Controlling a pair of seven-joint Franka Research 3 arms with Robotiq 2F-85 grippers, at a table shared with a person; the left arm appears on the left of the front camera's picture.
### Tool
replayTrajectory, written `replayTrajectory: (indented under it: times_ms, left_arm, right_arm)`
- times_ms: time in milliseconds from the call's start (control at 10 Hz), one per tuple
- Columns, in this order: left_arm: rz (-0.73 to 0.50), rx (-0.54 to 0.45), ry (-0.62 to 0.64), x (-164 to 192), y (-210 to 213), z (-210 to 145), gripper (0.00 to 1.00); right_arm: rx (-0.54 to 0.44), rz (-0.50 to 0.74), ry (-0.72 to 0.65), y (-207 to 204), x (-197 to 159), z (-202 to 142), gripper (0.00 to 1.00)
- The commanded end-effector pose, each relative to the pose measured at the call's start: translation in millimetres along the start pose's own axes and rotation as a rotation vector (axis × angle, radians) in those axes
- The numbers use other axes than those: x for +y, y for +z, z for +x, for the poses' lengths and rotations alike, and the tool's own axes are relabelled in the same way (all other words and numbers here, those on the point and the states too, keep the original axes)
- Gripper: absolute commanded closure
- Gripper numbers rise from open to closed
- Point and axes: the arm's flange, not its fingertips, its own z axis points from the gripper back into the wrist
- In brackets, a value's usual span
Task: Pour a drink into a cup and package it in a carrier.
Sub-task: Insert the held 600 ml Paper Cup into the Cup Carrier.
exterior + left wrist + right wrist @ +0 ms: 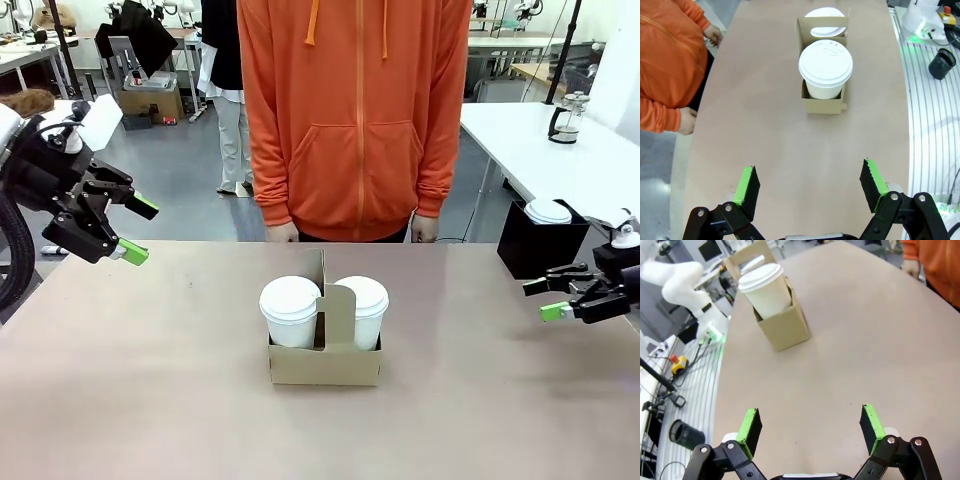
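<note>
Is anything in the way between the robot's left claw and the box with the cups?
No, nothing visible. Bare table lies between the open left gripper and the carrier, which holds two lidded cups.

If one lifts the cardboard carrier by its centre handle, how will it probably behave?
The carrier is thin cardboard, so it probably flexes. Two lidded cups fill both pockets, so it likely hangs balanced. The tall cups stand well above the pockets, so a sideways push might tip it.

Two lidded cups (290, 312) (365, 310) sit in one carrier (325, 362); one black box (538, 245); two tools (139, 229) (547, 298).
</note>
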Motion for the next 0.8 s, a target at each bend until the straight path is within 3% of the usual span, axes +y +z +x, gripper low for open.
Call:
replayTrajectory:
  times_ms: [0,700]
  left_arm:
    - [-0.002,-0.025,0.001,0.9,-0.6,0.6,0.00]
    - [-0.002,-0.025,0.001,0.9,-0.6,0.6,0.00]
  right_arm:
    - [0.006,-0.001,0.016,3.3,0.7,-0.1,0.00]
    - [0.006,-0.001,0.016,3.3,0.7,-0.1,0.00]
